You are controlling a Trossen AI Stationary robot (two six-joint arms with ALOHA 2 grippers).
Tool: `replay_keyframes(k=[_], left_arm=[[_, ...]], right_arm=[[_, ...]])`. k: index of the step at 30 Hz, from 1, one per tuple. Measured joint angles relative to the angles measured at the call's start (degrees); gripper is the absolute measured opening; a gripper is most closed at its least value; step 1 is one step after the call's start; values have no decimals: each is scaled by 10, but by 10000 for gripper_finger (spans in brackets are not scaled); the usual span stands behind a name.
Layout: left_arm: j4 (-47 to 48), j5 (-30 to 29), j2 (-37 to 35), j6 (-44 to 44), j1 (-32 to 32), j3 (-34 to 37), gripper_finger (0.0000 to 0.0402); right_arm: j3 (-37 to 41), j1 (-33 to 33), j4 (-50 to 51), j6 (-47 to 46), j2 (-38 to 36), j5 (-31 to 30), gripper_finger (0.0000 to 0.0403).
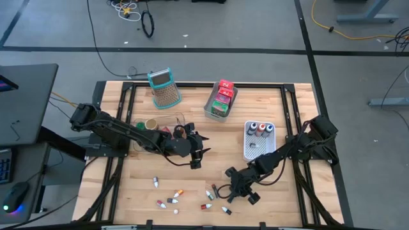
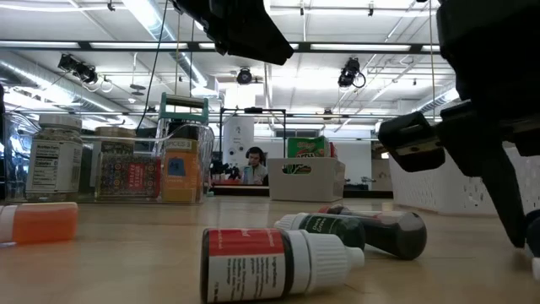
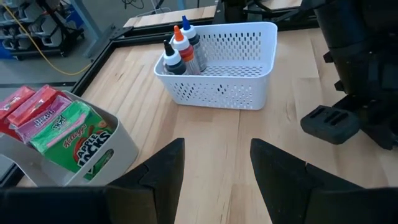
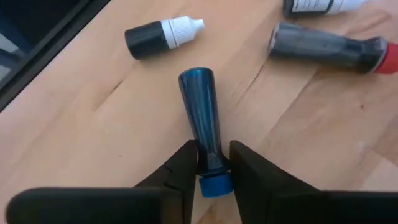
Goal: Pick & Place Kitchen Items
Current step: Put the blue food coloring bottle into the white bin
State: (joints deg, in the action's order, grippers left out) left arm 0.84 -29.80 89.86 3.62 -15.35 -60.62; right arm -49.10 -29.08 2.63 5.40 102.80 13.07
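A blue tube (image 4: pixel 200 106) with a blue cap lies flat on the table among several small bottles near the front edge. My right gripper (image 4: pixel 213 154) (image 1: pixel 231 189) is shut on it. Close by lie a black bottle with a white cap (image 4: pixel 161 36) and a dark tube with a red cap (image 4: pixel 329 48). My left gripper (image 3: pixel 216 155) (image 1: pixel 197 156) hovers open over the table's middle with nothing between its fingers. A white perforated basket (image 3: pixel 217 87) (image 1: pixel 259 148) holds three bottles standing upright (image 3: pixel 180 53). My right gripper pinches the blue tube between its two fingers at the narrow end just above the blue cap (image 4: pixel 211 163). The fingers slant down from the table's far right and lie across the tube. The tube lies on its side on the wood.
A grey bin (image 1: pixel 211 107) with red, pink and green packets (image 3: pixel 62 130) stands at the far middle. The teal-handled grater (image 1: pixel 164 88) is at the far left, with jars (image 1: pixel 150 124) beside it. Loose little bottles (image 1: pixel 172 195) lie along the front edge.
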Motion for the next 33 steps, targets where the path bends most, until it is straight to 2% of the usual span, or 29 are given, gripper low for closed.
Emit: replay_keyframes(k=[5,8,10,13,16,20,22,29,33], left_arm=[[27,-59,-22,1,-2,0,192],[68,-111,-71,4,-9,0,192],[97,-132,-111,2,-13,0,192],[139,-141,-171,1,-19,0,192],[183,-141,-226,2,-22,-1,192],[243,-141,-275,18,-22,-1,192],[267,-137,-291,33,-22,-1,192],[333,-135,-303,67,-22,0,192],[346,-120,-301,80,-22,0,192]], right_arm=[[0,6,5,-66,-20,0,84],[0,15,21,-105,-55,-6,89],[0,20,48,-115,-90,-34,88],[0,29,110,-112,-155,-107,84],[0,39,189,-131,-230,-207,86],[0,43,315,-219,-314,-340,91],[0,43,379,-278,-348,-376,92],[1,44,553,-469,-385,-391,94],[1,44,597,-519,-367,-363,100]])
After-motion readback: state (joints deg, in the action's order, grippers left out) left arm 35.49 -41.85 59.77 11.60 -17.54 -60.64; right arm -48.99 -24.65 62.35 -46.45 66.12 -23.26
